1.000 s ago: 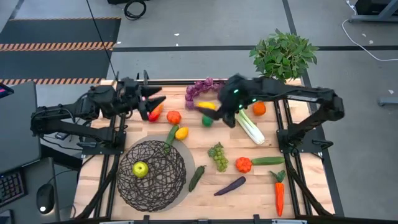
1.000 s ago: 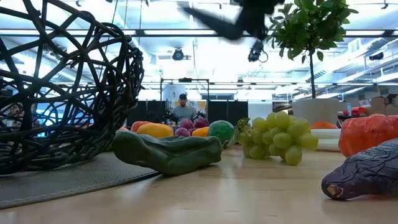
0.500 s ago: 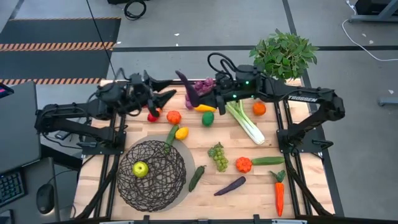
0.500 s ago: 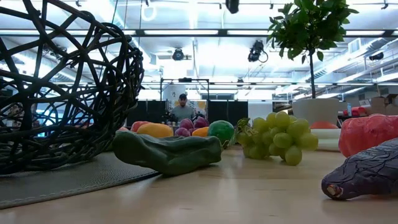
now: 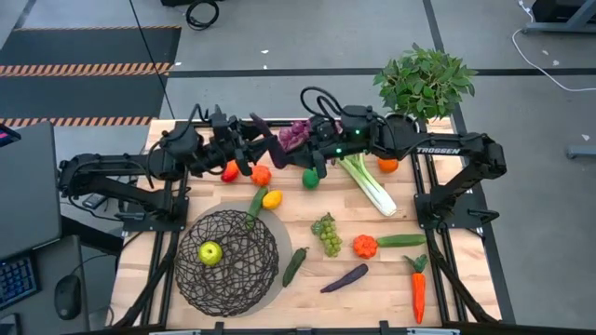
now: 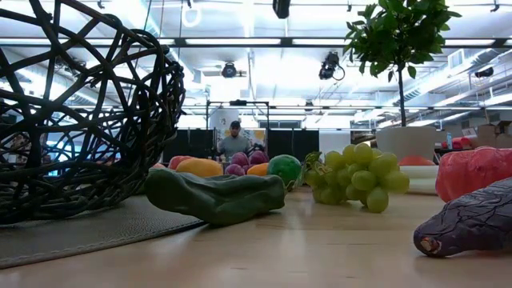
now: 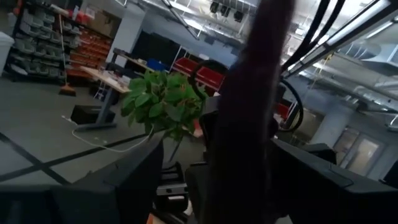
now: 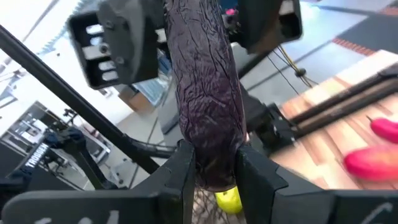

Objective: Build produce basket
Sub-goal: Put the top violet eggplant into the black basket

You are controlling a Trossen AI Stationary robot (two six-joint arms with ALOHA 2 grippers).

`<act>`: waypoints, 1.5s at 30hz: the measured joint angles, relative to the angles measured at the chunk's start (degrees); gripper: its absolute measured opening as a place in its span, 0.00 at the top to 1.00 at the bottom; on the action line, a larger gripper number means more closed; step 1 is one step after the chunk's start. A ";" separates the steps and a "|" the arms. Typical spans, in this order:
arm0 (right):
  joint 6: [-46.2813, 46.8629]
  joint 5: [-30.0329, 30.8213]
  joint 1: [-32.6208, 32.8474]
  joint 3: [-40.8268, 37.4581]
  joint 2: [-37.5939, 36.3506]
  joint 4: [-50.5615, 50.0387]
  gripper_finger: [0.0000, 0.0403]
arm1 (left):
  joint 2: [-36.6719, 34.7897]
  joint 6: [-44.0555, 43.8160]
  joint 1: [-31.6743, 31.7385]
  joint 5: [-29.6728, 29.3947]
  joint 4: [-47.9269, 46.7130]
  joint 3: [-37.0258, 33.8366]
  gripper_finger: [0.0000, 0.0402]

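My right gripper (image 8: 211,171) is shut on a dark purple eggplant (image 8: 202,87), held high over the table's far middle (image 5: 264,133). Facing it, my left gripper (image 5: 250,147) is open. Its fingers stand on either side of the eggplant's free end (image 7: 249,112), with a gap on each side. The wire basket (image 5: 228,261) sits at the near left on a grey mat, with a yellow-green apple (image 5: 210,251) inside. The other produce lies on the table, among it purple grapes (image 5: 298,133), celery (image 5: 368,186) and green grapes (image 5: 327,233). My right gripper pinches one end of the eggplant (image 8: 208,149) between its two fingers (image 8: 177,180). The fingers come level from the table's right. The eggplant sticks out ahead of them toward my left gripper, lifted clear of the table.
A potted plant (image 5: 426,82) stands at the far right corner. A tomato (image 5: 260,175), a lemon (image 5: 271,198), a second eggplant (image 5: 343,277) and a carrot (image 5: 418,284) lie scattered across the middle and near right. A green pepper (image 6: 216,196) lies beside the basket (image 6: 80,104).
My right gripper has risen with the eggplant, tipped up to level and carried it toward the table's left. My left gripper has moved toward the table's right until its open fingers stand around the eggplant's free end.
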 joint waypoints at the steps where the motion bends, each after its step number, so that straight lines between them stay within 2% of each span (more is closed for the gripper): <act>1: -0.03 0.09 0.00 0.02 0.20 0.74 0.75 | 0.03 0.02 0.02 -0.07 -0.22 0.00 0.28; 4: 0.52 0.31 -0.10 0.02 0.27 1.13 0.75 | 0.03 0.37 0.06 -0.13 -0.61 0.00 0.31; 6: 1.12 0.57 -0.47 0.02 0.27 0.90 0.74 | 0.03 0.50 0.06 -0.17 -1.02 0.00 0.36; 9: 1.12 0.55 -1.28 0.02 0.27 -0.31 0.70 | -0.45 0.52 -0.03 -0.17 -2.52 0.00 0.51; 13: 1.53 0.07 -2.33 0.02 0.18 -0.97 0.62 | -1.18 0.57 -0.03 -0.17 -3.36 -0.02 0.78; 14: 1.55 0.08 -2.43 0.02 0.18 -1.08 0.60 | -1.50 0.58 -0.03 -0.11 -3.67 -0.02 0.80; 22: 1.25 -1.67 -3.07 0.04 0.16 -1.44 0.54 | -3.59 0.21 -0.03 0.68 -4.71 -0.02 0.80; 24: 0.59 -2.56 -3.55 0.04 0.05 -4.09 0.54 | -4.71 -0.32 -0.31 0.76 -4.88 0.08 0.80; 27: -0.41 -2.76 -4.89 0.04 -0.80 -10.73 0.54 | -8.11 -1.41 -1.44 0.73 -10.65 0.12 0.78; 31: -0.41 -2.75 -6.85 0.04 -1.24 -19.58 0.54 | -13.54 -5.70 -3.84 0.74 -28.55 0.09 0.75; 38: -1.52 -2.39 -7.64 0.02 -1.22 -26.83 0.54 | -19.64 -21.94 -8.76 0.75 -61.27 0.07 0.76; 41: -1.51 -1.57 -7.95 0.02 -1.22 -27.22 0.54 | -20.20 -28.11 -11.79 2.08 -69.51 0.02 0.75; 45: -1.64 -0.86 -8.29 0.02 -1.22 -27.13 0.54 | -19.48 -33.44 -15.31 6.56 -71.06 0.02 0.69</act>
